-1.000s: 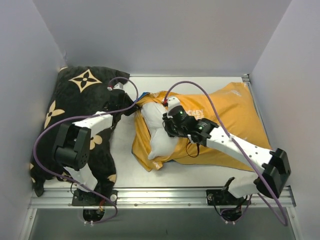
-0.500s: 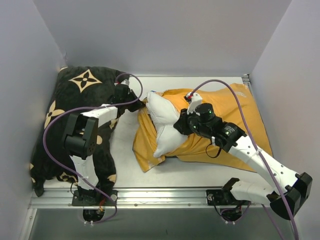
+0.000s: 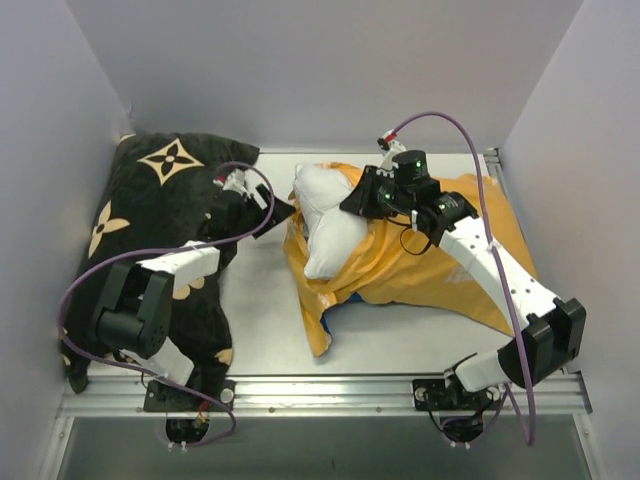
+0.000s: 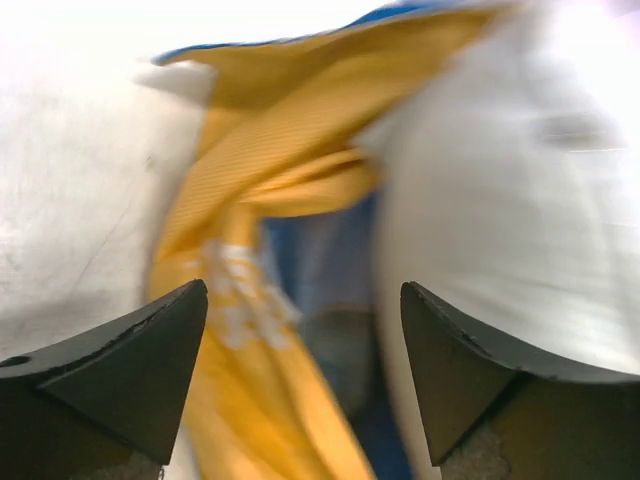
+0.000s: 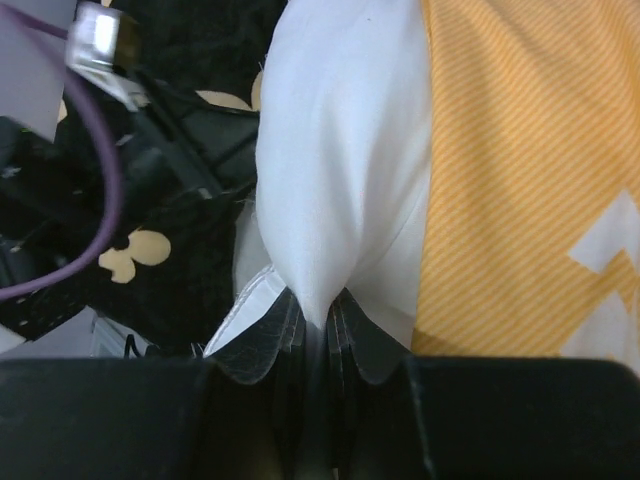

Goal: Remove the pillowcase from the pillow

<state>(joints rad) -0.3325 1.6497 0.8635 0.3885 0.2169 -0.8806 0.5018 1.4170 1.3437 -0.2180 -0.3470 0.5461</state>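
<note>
- Now the right gripper (image 5: 318,322) pinches the pillow (image 3: 325,228) tight
- left gripper (image 4: 303,310) gapes, released, just beside the pillow
- pillowcase (image 3: 430,265) lies bunched around the pillow

right jaws: at upper edge of pillow (image 3: 322,230), seemingly pinching it | pillowcase (image 3: 430,262): orange side out, bunched below and behind right jaws | left jaws: tips just short of pillow, black pillow (image 3: 160,190) behind them | all on bench (image 3: 255,325)
</note>
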